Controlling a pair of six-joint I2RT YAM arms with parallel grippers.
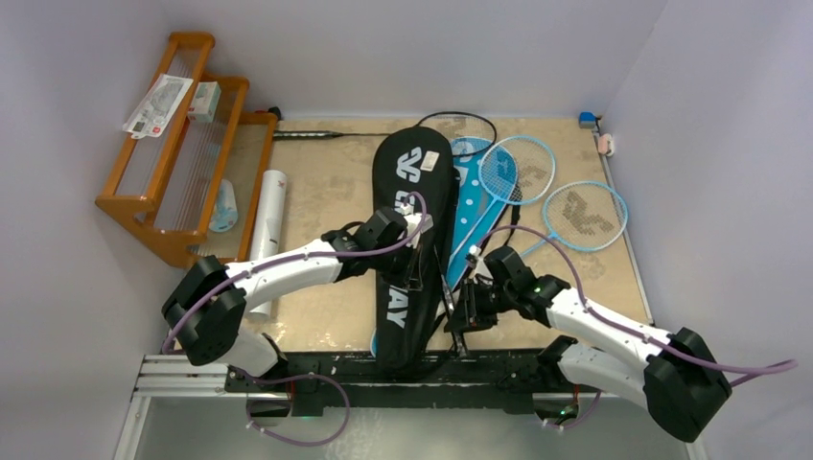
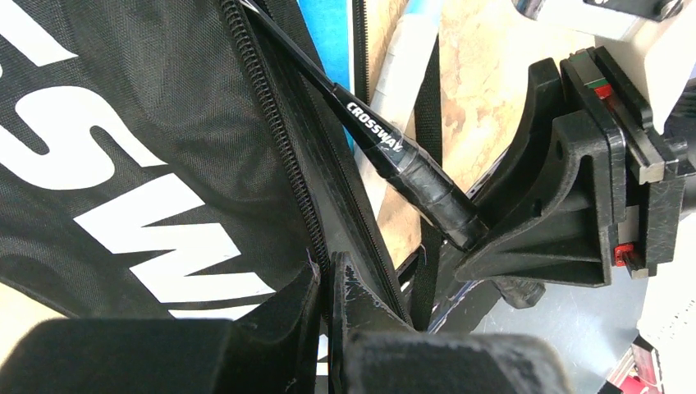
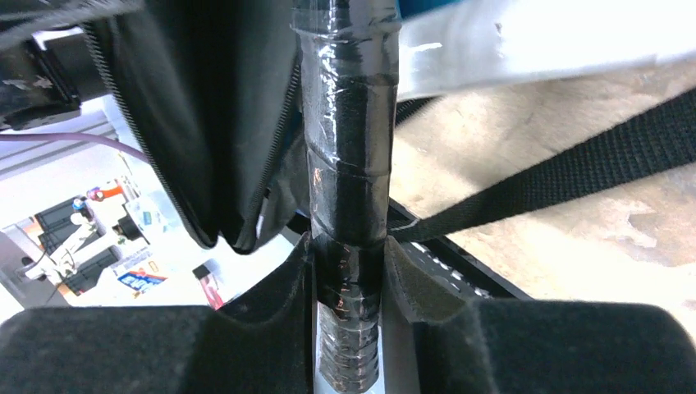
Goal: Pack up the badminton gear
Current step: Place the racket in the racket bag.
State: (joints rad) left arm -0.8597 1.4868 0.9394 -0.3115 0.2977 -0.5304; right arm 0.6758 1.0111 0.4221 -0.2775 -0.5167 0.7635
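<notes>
**Both grippers clamped: left on cover edge, right on racket handle**

Right gripper (image 3: 349, 271): pads pressed onto both sides of the black racket (image 3: 345, 148), on the taped handle near its butt end. The handle runs straight away from the wrist camera. The black cover (image 3: 205, 123) hangs open just left of the handle, zip teeth showing. A black strap (image 3: 558, 180) runs from beside the handle out to the right over the table (image 3: 574, 271).

Left gripper (image 2: 331, 283): fingers pressed together, pinching the cover's zip edge. In its wrist view the racket shaft, lettered "CROSSWAY", lies along the opened zip line. The right gripper sits on the handle end just beside it. The racket head is hidden, so can't tell how far in it is.

Top view:
- The black cover lies lengthwise mid-table, white lettering up, narrow end at the near edge.
- The blue cover (image 1: 470, 216) touches its right side, partly underneath.
- The blue rackets (image 1: 585, 216) lie right of that, toward the far right, heads side by side.
- The other black racket (image 1: 307, 135) lies along the far edge. Its handle sticks out left of the black cover and a black head shows on the right.
- The tube (image 1: 271, 206) lies at left beside the rack (image 1: 192, 40), partly hidden by the left arm.
</notes>
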